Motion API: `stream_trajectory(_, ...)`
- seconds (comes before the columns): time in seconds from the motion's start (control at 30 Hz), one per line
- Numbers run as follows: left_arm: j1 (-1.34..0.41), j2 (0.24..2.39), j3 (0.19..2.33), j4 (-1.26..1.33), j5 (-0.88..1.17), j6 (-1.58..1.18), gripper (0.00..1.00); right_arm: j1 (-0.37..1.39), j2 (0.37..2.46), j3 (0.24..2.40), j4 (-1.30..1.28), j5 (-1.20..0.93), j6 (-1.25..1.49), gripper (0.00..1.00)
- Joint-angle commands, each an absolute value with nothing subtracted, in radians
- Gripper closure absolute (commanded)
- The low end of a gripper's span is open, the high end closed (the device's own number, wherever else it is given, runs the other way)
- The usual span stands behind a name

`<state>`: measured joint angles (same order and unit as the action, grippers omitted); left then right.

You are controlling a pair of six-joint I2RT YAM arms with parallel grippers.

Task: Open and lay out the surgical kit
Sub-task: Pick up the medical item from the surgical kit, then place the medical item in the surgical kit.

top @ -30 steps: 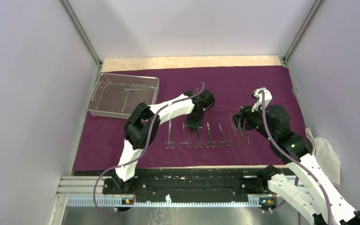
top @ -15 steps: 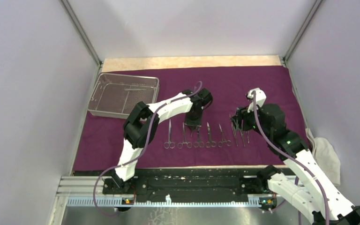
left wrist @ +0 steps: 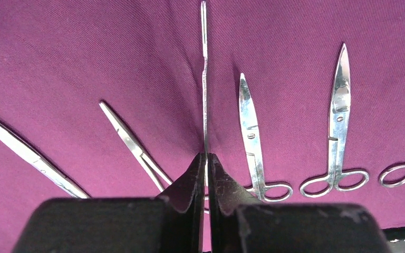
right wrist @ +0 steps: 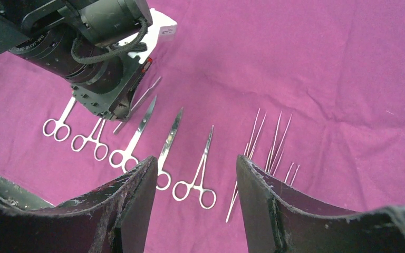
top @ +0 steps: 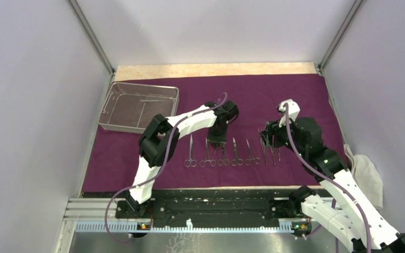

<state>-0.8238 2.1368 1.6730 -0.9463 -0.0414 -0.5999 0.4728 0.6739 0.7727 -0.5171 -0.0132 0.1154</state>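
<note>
The dark purple cloth wrap [top: 274,95] lies spread over the table. The silver wire-mesh tray [top: 137,105] stands at its back left. A row of steel scissors and forceps [top: 221,154] lies at the front middle, with tweezers [top: 272,150] to the right. My left gripper [top: 217,141] is low over the row, shut on a slim steel instrument [left wrist: 204,79] seen edge-on in the left wrist view, where my left gripper [left wrist: 206,155] has scissors [left wrist: 250,126] beside it. My right gripper [top: 268,138] is open and empty above the tweezers [right wrist: 274,142]; its own view shows my right gripper [right wrist: 196,161] above a forceps [right wrist: 203,168].
A white cloth [top: 366,174] lies off the wrap's right edge by the right arm. Bare wood [top: 216,69] shows behind the wrap. Grey walls close in both sides. The black base rail [top: 211,203] runs along the front.
My right wrist has shifted slightly left, its fingers still over the tweezers. My left wrist has shifted slightly left and back. The instruments on the cloth have not moved.
</note>
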Motion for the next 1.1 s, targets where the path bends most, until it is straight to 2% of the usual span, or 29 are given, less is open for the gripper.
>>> stream_trajectory(0.0,-0.821,2.159,1.655,-0.939,-0.021,-0.601,0.88,0.474,0.661,0.781,-0.486,-0.020,0.096,0.44)
stream_trajectory(0.3,-0.821,2.191,1.651,-0.930,-0.013,-0.592,0.87,0.474,0.661,0.788,-0.489,-0.021,0.082,0.44)
stream_trajectory(0.47,-0.820,2.149,1.669,-0.959,-0.035,-0.594,0.94,0.473,0.665,0.798,-0.497,-0.020,0.078,0.44)
stream_trajectory(0.6,-0.819,2.080,1.770,-1.024,-0.015,-0.563,1.00,0.474,0.684,0.835,-0.495,-0.040,0.042,0.43)
stream_trajectory(0.7,-0.807,2.017,1.846,-1.056,0.102,-0.476,1.00,0.474,0.716,0.880,-0.518,-0.179,-0.117,0.43)
stream_trajectory(0.8,-0.783,1.940,1.867,-1.059,0.352,-0.313,1.00,0.475,0.752,0.926,-0.606,-0.405,-0.397,0.49)
stream_trajectory(0.87,-0.755,1.887,1.833,-1.059,0.598,-0.243,1.00,0.475,0.749,0.949,-0.670,-0.544,-0.635,0.54)
stream_trajectory(0.97,-0.722,1.804,1.718,-1.012,0.863,-0.200,1.00,0.476,0.695,0.922,-0.653,-0.605,-0.905,0.51)
stream_trajectory(1.07,-0.715,1.748,1.634,-1.003,1.009,-0.179,1.00,0.475,0.756,0.963,-0.711,-0.684,-1.076,0.51)
